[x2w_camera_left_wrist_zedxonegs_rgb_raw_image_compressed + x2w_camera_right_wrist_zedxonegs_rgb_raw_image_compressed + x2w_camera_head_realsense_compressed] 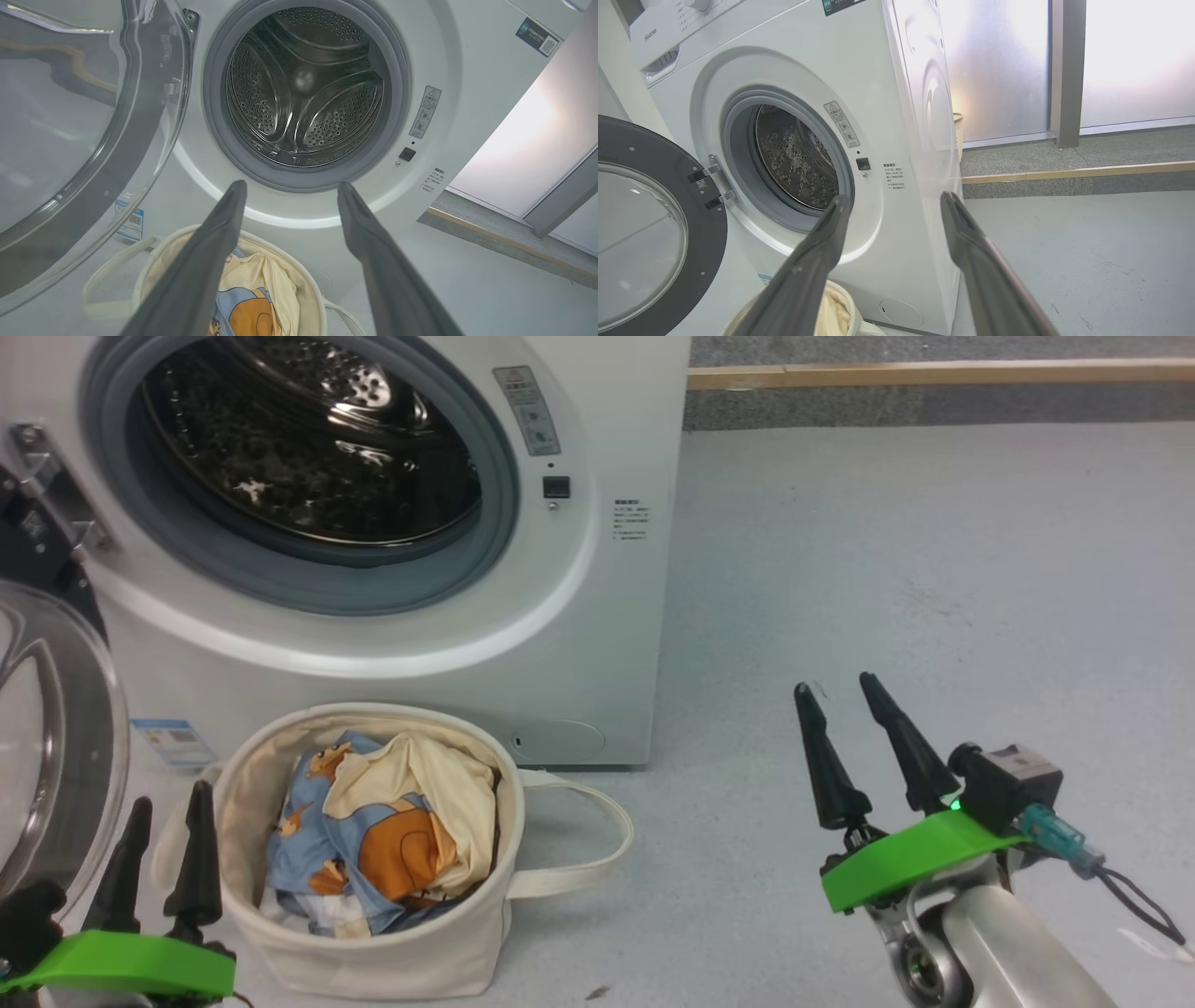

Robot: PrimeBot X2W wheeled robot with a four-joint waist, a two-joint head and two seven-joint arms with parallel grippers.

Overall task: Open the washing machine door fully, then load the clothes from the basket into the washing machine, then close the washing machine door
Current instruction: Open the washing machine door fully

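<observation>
Door: washing machine door swung wide, left
Load: clothes lay heaped in basket, near
Left end effector: parted, empty
Right end effector: parted, empty
Grasp: deep top-fold pinch seemed best

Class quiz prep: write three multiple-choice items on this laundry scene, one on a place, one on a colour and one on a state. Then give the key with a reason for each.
1. Where is the basket?
A. On the floor before the washing machine
B. Inside the machine
C. On top of the machine

2. What colour are the animals printed on the clothes?
A. Green
B. Orange-brown
C. Purple

3. How is the door?
A. Shut
B. Taken off
C. Swung open

Key:
1 A, it stands on the grey floor below the machine's opening.
2 B, an orange-brown figure shows on the blue fabric.
3 C, it hangs from its hinge at the side, leaving the drum in plain sight.
</observation>
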